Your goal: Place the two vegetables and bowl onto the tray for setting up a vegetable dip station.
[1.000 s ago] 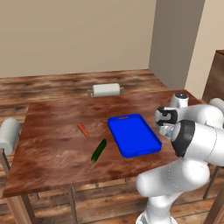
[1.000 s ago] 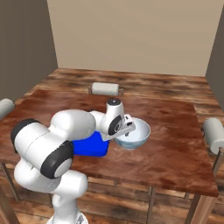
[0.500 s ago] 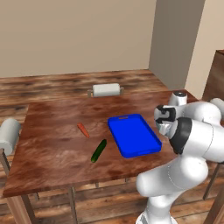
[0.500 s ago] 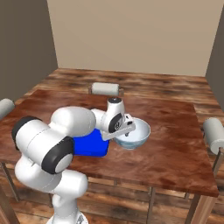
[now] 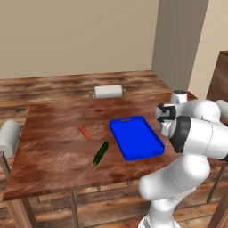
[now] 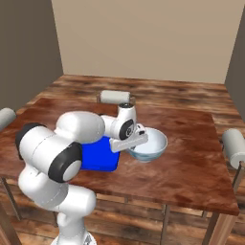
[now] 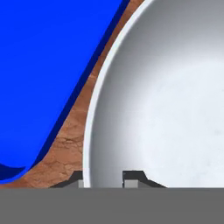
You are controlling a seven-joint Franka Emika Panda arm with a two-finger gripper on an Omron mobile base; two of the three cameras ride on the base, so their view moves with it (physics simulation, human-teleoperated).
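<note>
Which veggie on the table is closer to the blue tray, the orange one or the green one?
The green cucumber. It lies nearer the tray than the orange carrot.

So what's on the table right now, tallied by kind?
Vegetables: 2, carrot and cucumber
Bowl: 1
Tray: 1
Total: 4

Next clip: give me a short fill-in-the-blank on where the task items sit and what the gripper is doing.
1. The gripper straddles the rim of the ____.
2. The carrot and cucumber lie on the ____, not on the tray.
3. The tray's colour is ____.
4. The bowl sits ____ the tray.

Missing words: bowl; table; blue; beside
</note>
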